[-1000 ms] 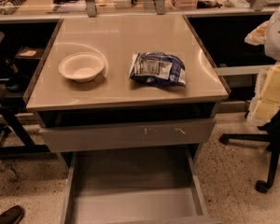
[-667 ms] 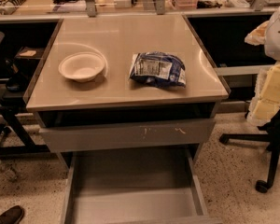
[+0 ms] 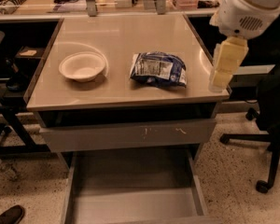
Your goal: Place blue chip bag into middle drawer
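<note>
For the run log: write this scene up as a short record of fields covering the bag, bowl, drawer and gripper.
blue chip bag: lying flat on the tabletop, right of centre, not held
white bowl: upright on the tabletop, left of the bag, apart from it
middle drawer: pulled open below the table, bare floor showing
scuffed drawer front: directly above the open drawer
gripper: at the table's right edge, right of the bag, not touching it
task status: bag not yet in the drawer
</note>
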`<move>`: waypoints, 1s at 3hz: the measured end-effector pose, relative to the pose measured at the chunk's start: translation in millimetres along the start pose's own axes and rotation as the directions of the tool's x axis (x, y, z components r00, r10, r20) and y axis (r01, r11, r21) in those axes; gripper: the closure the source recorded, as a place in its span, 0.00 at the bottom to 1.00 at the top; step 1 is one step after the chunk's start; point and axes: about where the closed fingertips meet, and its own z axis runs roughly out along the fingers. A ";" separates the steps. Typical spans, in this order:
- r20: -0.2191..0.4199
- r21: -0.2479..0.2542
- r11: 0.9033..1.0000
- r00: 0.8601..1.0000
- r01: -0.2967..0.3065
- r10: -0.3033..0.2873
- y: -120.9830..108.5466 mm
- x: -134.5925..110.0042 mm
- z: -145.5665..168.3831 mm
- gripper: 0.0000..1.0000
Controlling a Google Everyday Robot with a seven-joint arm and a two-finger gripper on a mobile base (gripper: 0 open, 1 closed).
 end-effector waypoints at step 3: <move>-0.012 -0.074 0.994 0.996 0.084 -0.085 -56.0 -91.2 82.0 0.00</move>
